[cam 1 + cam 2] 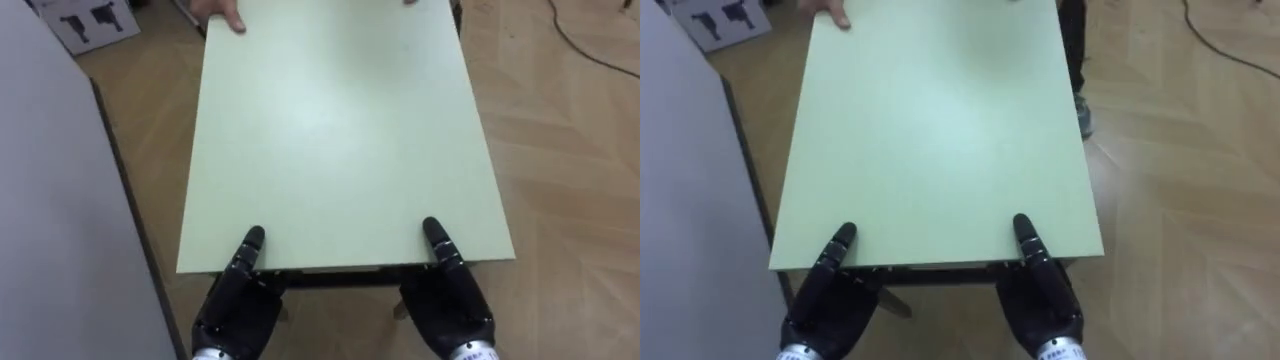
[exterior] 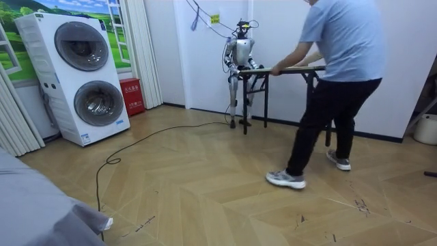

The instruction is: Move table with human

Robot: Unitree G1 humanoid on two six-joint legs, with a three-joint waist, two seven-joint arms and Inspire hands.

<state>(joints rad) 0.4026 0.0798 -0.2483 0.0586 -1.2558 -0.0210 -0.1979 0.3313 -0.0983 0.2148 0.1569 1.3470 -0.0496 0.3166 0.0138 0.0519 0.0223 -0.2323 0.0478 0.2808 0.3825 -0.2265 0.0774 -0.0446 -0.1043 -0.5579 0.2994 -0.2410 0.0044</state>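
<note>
The tabletop [image 1: 340, 130] is a plain pale green, no pattern at all, on black legs [image 2: 265, 102]. The left hand [image 1: 235, 310] and right hand [image 1: 452, 300] are both black. The floor [image 1: 570, 180] is light brown wood in herringbone. The person [image 2: 345, 41] has a light blue shirt, black trousers and grey shoes. The stacked washing machines [image 2: 75, 75] are white with dark round doors, and there's a red box [image 2: 131, 96] beside them.

text: none legible | red box [image 2: 131, 94]: print too small | wall sign [image 2: 215, 18]: unreadable | white box [image 1: 90, 22]: black figures only
</note>
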